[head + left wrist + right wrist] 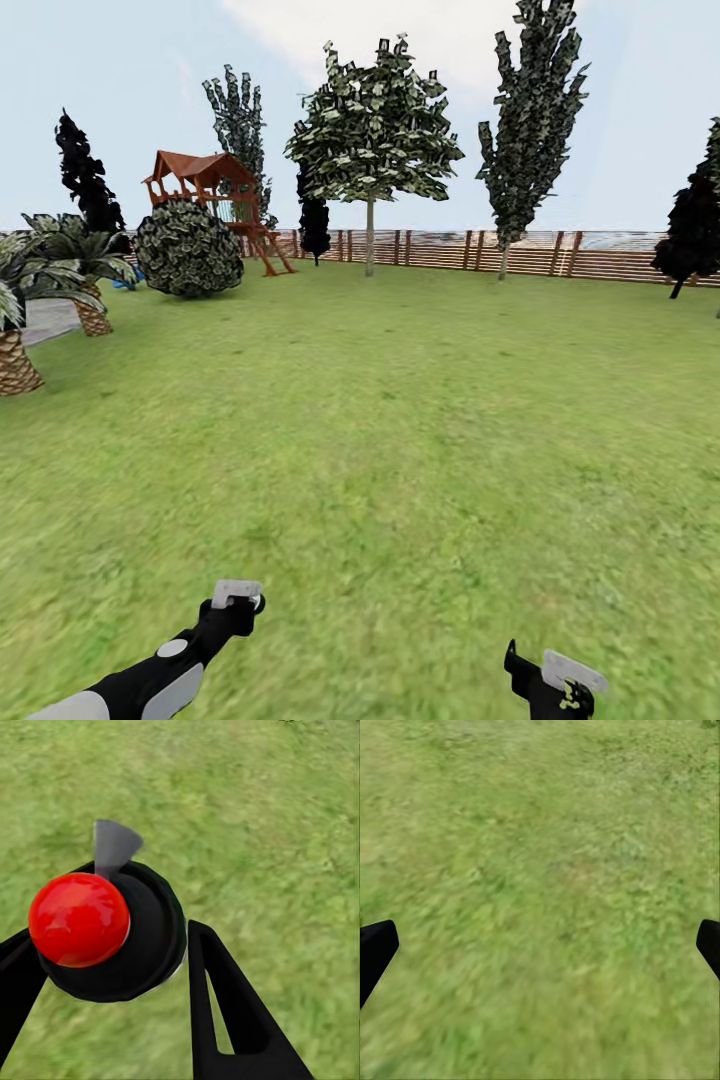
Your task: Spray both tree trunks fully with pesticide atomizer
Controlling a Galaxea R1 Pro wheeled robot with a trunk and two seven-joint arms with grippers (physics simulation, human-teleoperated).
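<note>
My left gripper [112, 967] pinches atomizer [112, 934]: round black body, glossy red ball cap, grey wedge nozzle; right gripper [540, 949] spread wide over blurry grass [540, 832]. Ahead I see one broad-leafed tree [372, 130], straight thin trunk [369, 238], slatted brown fence [440, 250], two scaly-trunked palms [60, 265]

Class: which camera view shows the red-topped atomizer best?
The left wrist view: the atomizer, red top on a black body, sits large between the left hand's fingers. The head view gives just a pale bit at that hand. The right wrist view has grass.
</note>
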